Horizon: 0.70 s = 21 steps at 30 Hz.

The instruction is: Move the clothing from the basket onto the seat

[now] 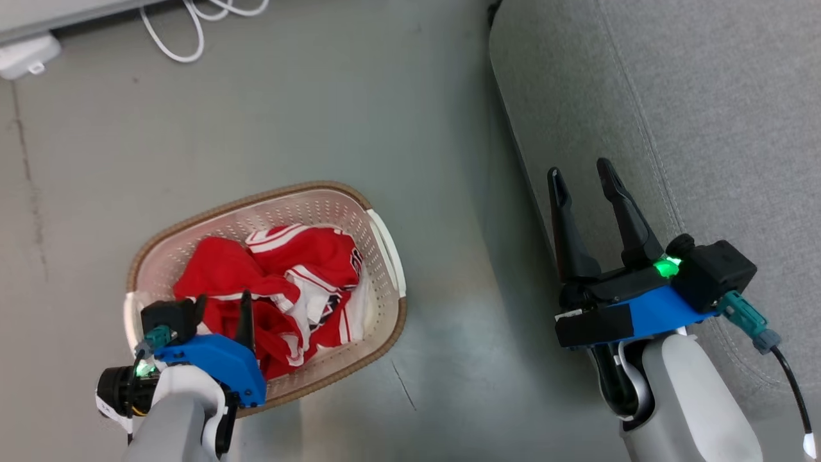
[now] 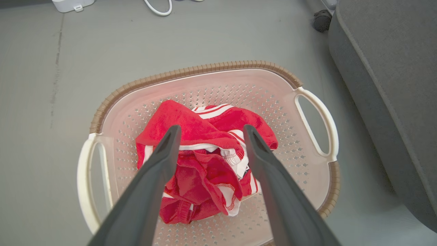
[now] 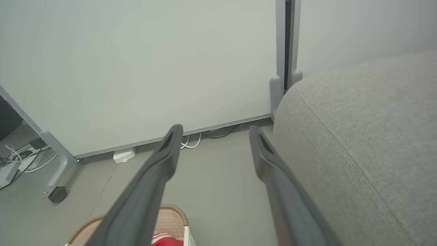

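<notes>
Off to the robot's right, the seat (image 1: pixel 705 96) is seen as a broad grey slab, well apart from the basket (image 1: pixel 192 221) set on the floor (image 1: pixel 385 128) at the left. The clothing (image 1: pixel 282 276) is bunched in the basket's middle, none of it on the seat. The left gripper (image 2: pixel 211 131) is poised directly above that heap, jaws spread wide and empty, fingers aimed down at it. The right gripper (image 1: pixel 580 172), likewise spread and empty, is held by the seat's edge, so the left arm is judged nearer.
</notes>
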Tool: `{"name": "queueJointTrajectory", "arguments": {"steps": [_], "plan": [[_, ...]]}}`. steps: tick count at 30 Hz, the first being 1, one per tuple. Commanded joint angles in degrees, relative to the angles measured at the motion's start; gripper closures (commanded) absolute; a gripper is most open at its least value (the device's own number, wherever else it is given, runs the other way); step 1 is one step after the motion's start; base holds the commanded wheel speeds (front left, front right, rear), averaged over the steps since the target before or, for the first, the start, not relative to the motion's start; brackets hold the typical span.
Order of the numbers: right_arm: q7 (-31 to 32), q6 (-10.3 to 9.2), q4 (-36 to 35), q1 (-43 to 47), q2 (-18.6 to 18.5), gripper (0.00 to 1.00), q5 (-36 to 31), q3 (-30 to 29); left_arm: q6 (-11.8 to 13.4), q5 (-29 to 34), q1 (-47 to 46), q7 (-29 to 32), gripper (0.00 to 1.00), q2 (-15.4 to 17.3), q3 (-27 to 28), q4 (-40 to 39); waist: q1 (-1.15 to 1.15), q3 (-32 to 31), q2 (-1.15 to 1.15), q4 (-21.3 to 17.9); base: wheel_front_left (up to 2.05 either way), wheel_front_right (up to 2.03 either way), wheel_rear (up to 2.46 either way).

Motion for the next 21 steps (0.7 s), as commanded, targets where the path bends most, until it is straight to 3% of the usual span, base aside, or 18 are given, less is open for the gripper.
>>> {"name": "queueJointTrajectory", "arguments": {"steps": [1,8,21], "plan": [[-0.66,0.0,0.4,-1.11,-0.06,0.0,1.05,0.19,1.01,0.37,-1.76,0.19,0.0,1.04,0.35,1.63,-0.02,5.65,0.0,-3.23,0.0,0.0,0.0],[-1.52,0.0,1.67,-3.63,-0.06,0.0,4.19,3.97,4.71,0.15,-5.75,2.66,0.0,2.63,1.4,9.08,-0.02,10.55,0.0,-5.6,0.0,0.0,0.0],[-1.48,0.0,-0.94,-4.27,-0.06,0.0,7.84,6.67,5.77,-2.22,-9.43,2.67,0.0,5.49,3.32,14.14,-0.02,14.96,0.0,-9.9,0.0,0.0,0.0]]}}
